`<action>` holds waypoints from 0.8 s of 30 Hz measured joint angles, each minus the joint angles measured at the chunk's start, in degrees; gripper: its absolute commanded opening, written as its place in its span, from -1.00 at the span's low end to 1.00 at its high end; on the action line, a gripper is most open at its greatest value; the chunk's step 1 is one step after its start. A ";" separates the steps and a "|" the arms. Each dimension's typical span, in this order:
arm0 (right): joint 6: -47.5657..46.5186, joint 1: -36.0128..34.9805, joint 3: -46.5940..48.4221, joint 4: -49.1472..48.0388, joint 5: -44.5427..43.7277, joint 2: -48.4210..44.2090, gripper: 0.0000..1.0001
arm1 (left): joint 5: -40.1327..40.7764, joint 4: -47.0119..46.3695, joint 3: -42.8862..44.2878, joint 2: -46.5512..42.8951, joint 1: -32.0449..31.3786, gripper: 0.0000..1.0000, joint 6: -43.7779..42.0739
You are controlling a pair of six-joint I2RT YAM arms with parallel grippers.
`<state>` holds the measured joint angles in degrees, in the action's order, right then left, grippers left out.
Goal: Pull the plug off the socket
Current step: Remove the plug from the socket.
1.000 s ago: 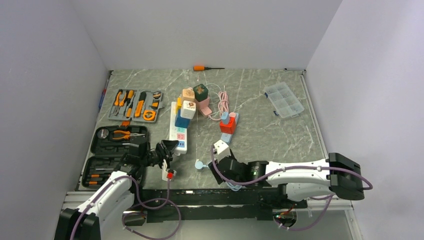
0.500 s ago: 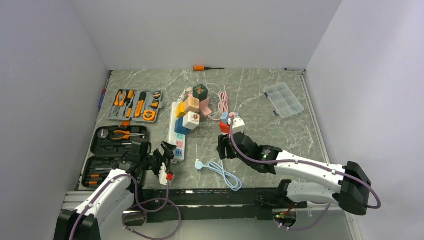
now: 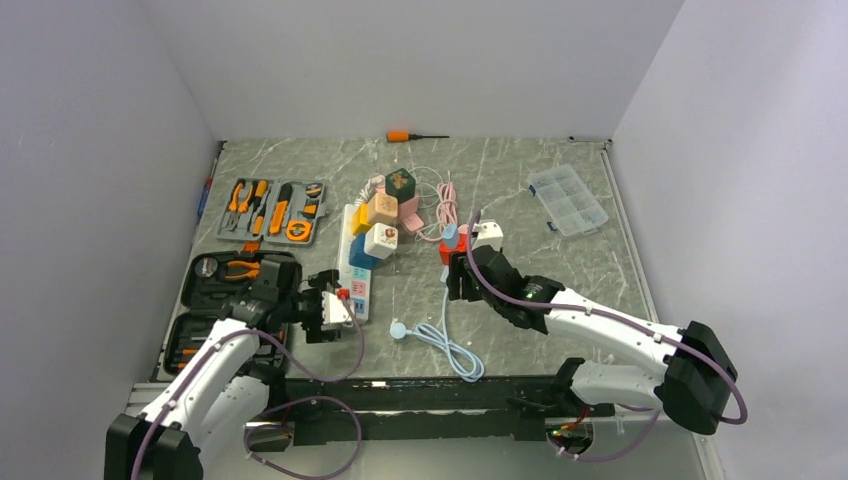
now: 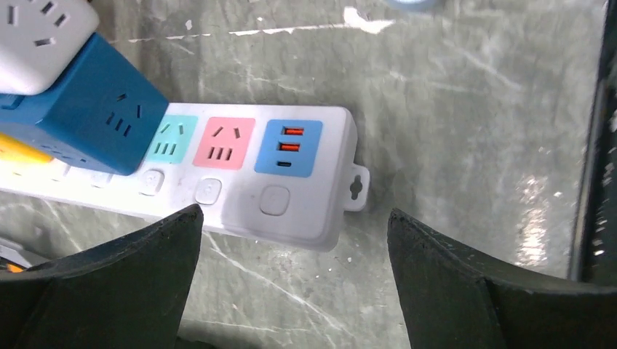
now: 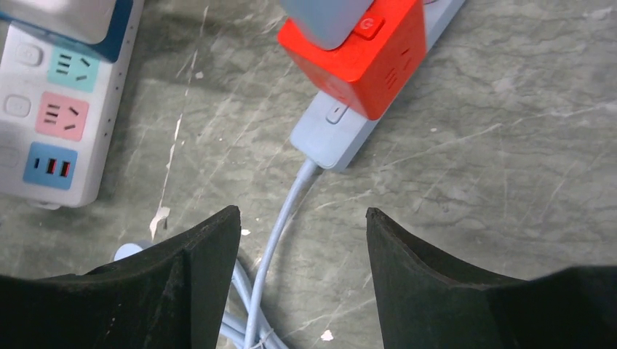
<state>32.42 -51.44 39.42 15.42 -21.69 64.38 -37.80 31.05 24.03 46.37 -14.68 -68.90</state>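
A white power strip [image 3: 358, 272] [image 4: 218, 178] lies left of centre with cube plugs standing in it: blue [image 4: 80, 116], white [image 4: 36, 36], and others behind [image 3: 383, 208]. My left gripper [image 3: 338, 303] [image 4: 295, 214] hangs open just over the strip's near end and holds nothing. A light blue strip [image 3: 455, 262] [image 5: 335, 134] carries a red cube plug [image 5: 356, 54]. Its blue cable [image 5: 280, 233] runs toward me and coils. My right gripper [image 3: 458, 278] [image 5: 302, 212] is open above that cable, just short of the strip's end, with nothing gripped.
An open black tool case [image 3: 235, 300] and a grey tool tray [image 3: 272, 210] lie at the left. An orange screwdriver [image 3: 405, 135] rests at the back wall and a clear organiser box [image 3: 568, 198] at back right. A pink cable [image 3: 446, 205] loops behind the strips.
My left gripper opened wide at the white strip's near end. My right arm moved further out to the light blue strip. The white strip's cube plugs shifted.
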 measured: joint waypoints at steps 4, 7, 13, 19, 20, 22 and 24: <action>0.46 2.14 0.15 0.07 0.22 -0.11 0.36 | 0.22 2.27 4.48 3.17 -0.33 0.93 9.27; 0.81 3.67 0.15 0.42 0.85 -0.98 0.37 | 1.11 4.09 5.66 5.03 -1.51 0.92 13.00; 1.53 7.06 0.15 1.25 1.42 -4.26 0.39 | 3.80 6.97 8.46 12.22 -4.37 0.72 19.69; 3.04 9.55 0.11 1.33 2.60 -6.10 0.46 | 6.34 12.50 24.90 34.64 -5.07 0.75 28.70; 3.21 9.73 0.04 1.31 2.78 -6.21 0.49 | 6.23 13.16 27.41 36.76 -5.07 0.78 29.81; 3.56 10.08 -0.20 1.31 2.84 -6.25 0.53 | 5.51 13.07 28.59 37.00 -5.07 0.85 31.61; 3.85 10.47 -0.83 1.29 3.23 -6.25 0.55 | 4.59 11.85 27.63 32.39 -5.55 0.87 33.79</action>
<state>36.27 -40.97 38.59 16.71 -18.46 58.13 -33.21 42.89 51.66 78.76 -20.23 -35.11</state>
